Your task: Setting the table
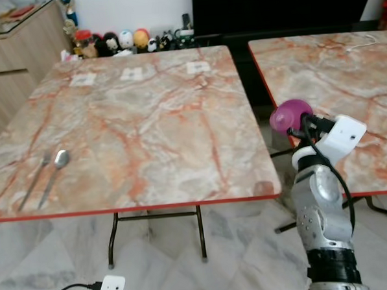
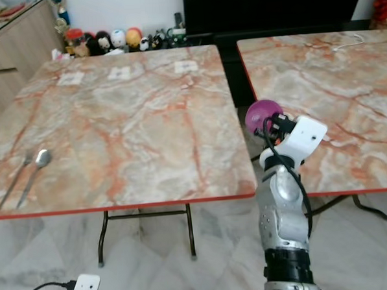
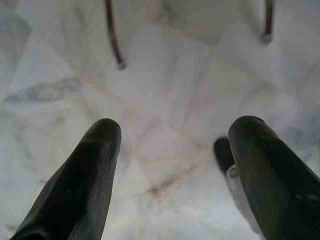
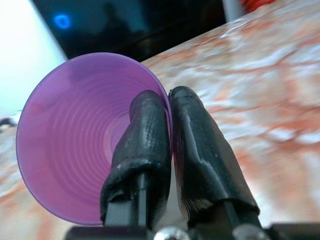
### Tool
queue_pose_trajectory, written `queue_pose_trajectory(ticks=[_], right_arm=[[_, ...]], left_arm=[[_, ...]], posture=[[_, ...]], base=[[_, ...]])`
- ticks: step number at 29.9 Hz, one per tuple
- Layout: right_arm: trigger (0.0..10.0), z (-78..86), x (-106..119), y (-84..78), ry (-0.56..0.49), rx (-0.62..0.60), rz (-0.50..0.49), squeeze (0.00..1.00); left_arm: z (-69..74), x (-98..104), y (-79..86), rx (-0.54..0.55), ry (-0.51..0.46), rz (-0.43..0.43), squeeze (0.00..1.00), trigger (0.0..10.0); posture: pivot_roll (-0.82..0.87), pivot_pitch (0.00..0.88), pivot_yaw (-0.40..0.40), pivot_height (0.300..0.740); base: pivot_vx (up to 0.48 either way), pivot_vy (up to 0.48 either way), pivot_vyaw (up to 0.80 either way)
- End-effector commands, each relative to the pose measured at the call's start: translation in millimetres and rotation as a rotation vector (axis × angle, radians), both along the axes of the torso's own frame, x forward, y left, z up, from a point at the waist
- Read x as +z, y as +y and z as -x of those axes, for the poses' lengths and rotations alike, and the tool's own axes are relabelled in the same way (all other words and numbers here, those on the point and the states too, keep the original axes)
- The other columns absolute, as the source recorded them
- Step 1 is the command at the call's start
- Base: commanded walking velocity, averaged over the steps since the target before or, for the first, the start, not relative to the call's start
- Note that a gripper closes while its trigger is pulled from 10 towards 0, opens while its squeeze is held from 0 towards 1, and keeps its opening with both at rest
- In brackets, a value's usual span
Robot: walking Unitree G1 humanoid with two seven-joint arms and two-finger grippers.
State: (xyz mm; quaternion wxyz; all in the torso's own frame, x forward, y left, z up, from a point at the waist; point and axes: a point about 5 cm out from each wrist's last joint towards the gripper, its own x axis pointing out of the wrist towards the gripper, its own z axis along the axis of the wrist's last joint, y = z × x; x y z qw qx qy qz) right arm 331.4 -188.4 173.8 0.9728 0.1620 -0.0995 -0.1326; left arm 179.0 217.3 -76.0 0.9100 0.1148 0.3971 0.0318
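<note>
A purple cup [image 1: 290,115] hangs in the gap between the two marble tables, held by my right gripper [image 1: 304,122], which is shut on its rim. In the right wrist view the fingers [image 4: 150,150] pinch the cup's wall [image 4: 75,140], one inside and one outside. A fork [image 1: 34,180] and a spoon [image 1: 56,169] lie side by side near the front left edge of the left table [image 1: 146,115]. My left gripper [image 3: 170,165] hangs low over the floor, open, with nothing between its fingers.
A second marble table [image 1: 333,86] stands to the right across a narrow gap. Three white cards [image 1: 132,73] lie along the left table's far edge. Small toy figures [image 1: 120,41] line the back wall. A wooden cabinet [image 1: 13,57] stands at far left.
</note>
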Motion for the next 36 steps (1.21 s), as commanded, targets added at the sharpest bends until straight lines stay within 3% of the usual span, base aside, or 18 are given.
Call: queue_pose_trajectory(ticks=[1, 26, 36], right_arm=[[10.0, -1.4, 2, 1.1, -0.013, -0.009, -0.001, 0.0], [10.0, -2.1, 0, -18.5, -0.002, -0.105, 0.014, 0.0], [10.0, -2.1, -5, -16.5, 0.016, -0.115, -0.014, 0.0]], left_arm=[[6.3, -3, 2.2, -0.001, 0.027, -0.008, 0.0, 10.0], [7.8, -4, 2.1, 0.005, 0.031, -0.002, 0.0, 10.0], [9.2, -5, -0.3, 0.009, 0.039, 0.023, 0.0, 10.0]], posture=[[-0.08, 0.032, 0.033, 0.732], [-0.08, 0.032, 0.034, 0.732], [-0.08, 0.035, 0.034, 0.732]], base=[[0.0, -0.458, 0.0], [0.0, -0.457, 0.0], [0.0, -0.062, 0.0]])
